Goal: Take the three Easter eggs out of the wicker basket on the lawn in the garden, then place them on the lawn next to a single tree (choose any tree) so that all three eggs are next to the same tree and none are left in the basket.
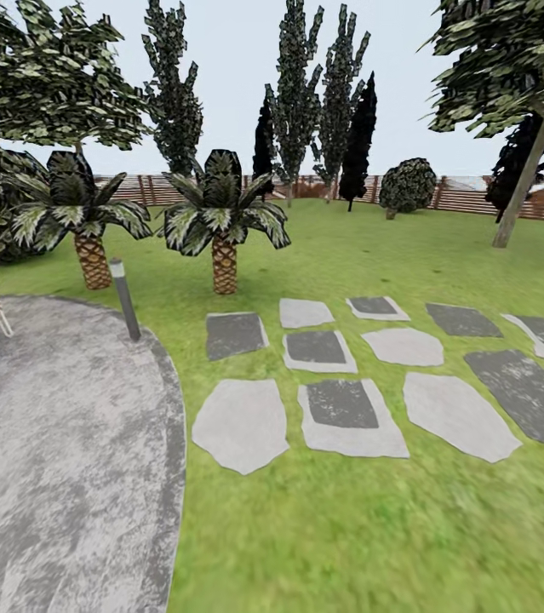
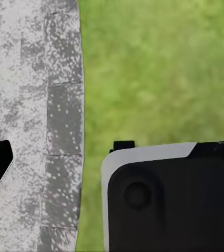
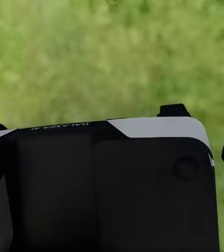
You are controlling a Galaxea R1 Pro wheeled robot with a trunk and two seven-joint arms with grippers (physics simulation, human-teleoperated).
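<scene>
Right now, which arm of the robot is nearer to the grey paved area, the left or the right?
Left. The left wrist view shows the grey paving directly beside the grass, so that arm hangs near its edge. The right wrist view shows grass below that arm.

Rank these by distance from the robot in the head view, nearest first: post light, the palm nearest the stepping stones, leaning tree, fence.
1. Post light, left, closest to the robot.
2. Palm, centre-left, a little behind the light.
3. Tree, far right, well back on the grass.
4. Fence, along the back edge.
</scene>
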